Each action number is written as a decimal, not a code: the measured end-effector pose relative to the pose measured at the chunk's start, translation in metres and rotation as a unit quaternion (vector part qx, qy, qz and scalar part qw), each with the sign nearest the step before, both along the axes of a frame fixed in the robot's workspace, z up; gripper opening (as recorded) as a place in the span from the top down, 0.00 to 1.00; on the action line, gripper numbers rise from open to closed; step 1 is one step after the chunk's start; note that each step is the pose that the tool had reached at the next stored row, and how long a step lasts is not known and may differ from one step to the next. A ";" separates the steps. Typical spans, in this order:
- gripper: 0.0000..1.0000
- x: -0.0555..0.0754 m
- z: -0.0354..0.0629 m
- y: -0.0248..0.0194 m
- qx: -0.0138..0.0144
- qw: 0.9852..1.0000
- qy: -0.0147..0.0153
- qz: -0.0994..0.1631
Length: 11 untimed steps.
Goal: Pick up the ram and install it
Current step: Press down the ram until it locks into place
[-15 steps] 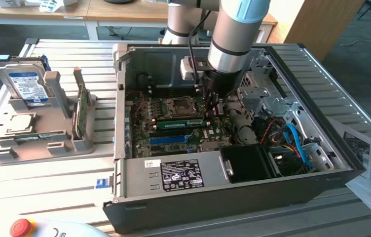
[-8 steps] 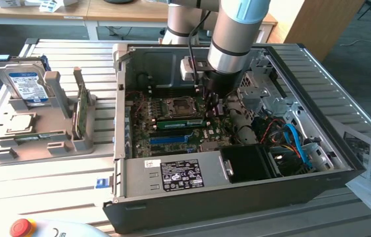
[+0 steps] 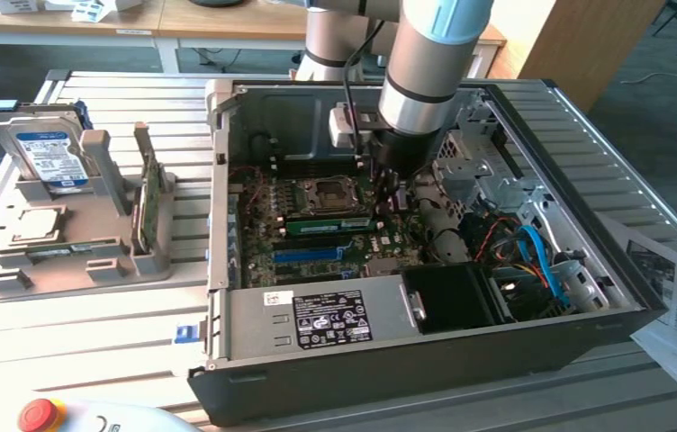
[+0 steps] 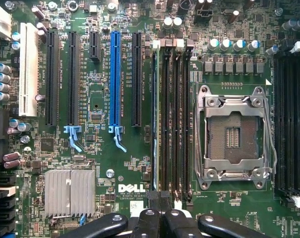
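The ram point(image 3: 328, 225) is a thin green stick lying along a memory slot on the motherboard point(image 3: 314, 261), just beside the CPU socket point(image 3: 327, 192). In the wrist view the ram point(image 4: 155, 124) shows edge-on in the outermost of the black memory slots point(image 4: 172, 119). My gripper point(image 4: 159, 201) hangs inside the open case, above one end of those slots. Its black fingers point(image 4: 150, 218) are shut together with nothing visible between them. I cannot tell whether the tips touch the ram. In the exterior view the gripper point(image 3: 394, 184) sits low over the board, under the arm's wrist.
The PC case point(image 3: 435, 360) lies open on a slatted table. A grey holder point(image 3: 75, 243) at the exterior view's left carries a hard drive point(image 3: 48, 153), a green card point(image 3: 143, 202) and a chip. Cables point(image 3: 531, 252), a black fan block point(image 3: 459, 301) and a blue slot strip point(image 4: 114, 79) surround the work area.
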<state>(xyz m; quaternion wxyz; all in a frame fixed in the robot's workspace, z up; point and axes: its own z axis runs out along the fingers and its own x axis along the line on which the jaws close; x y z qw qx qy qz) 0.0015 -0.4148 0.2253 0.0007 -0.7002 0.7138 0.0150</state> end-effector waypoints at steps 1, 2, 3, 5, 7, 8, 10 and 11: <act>0.89 0.000 0.0000 0.0000 0.000 1.000 0.000 0.000; 0.89 0.000 -0.0003 0.0000 0.000 1.000 0.000 0.000; 0.89 0.000 -0.0003 0.0000 0.000 1.000 0.000 0.000; 0.89 0.000 -0.0005 0.0000 0.000 1.000 0.000 0.000; 0.89 0.000 -0.0006 0.0000 0.000 1.000 0.000 0.000; 0.89 0.000 -0.0008 0.0000 0.000 1.000 0.000 0.000; 0.89 0.000 -0.0009 0.0000 0.000 1.000 0.000 0.000; 0.89 0.000 -0.0009 0.0000 0.000 1.000 0.000 0.000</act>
